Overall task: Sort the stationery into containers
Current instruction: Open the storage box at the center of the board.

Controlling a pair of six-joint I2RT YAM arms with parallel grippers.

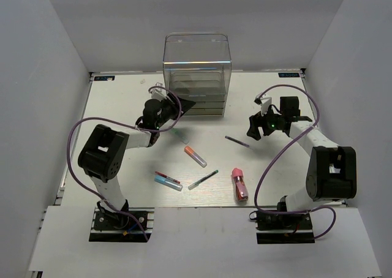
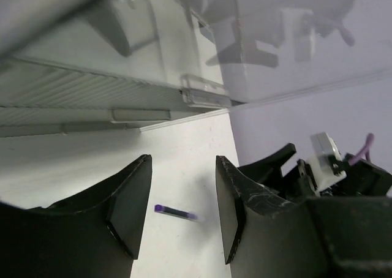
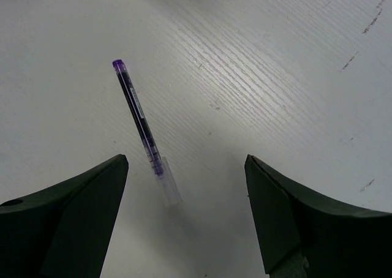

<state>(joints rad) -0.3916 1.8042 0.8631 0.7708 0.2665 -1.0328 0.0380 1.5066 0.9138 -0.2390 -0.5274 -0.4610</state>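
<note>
Two grippers are seen spread, empty: left gripper (image 2: 182, 168) near the drawer box (image 1: 196, 76), right gripper (image 3: 185, 168) above a purple pen (image 3: 138, 116).

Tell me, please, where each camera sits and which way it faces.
Top external: above and behind the bases, looking down on the table, drawer box, left arm and right arm.
Left wrist: on the left arm, facing the drawer box's base past its open left gripper.
Right wrist: looks down at the table past its open right gripper.
All three show the purple pen.
</note>
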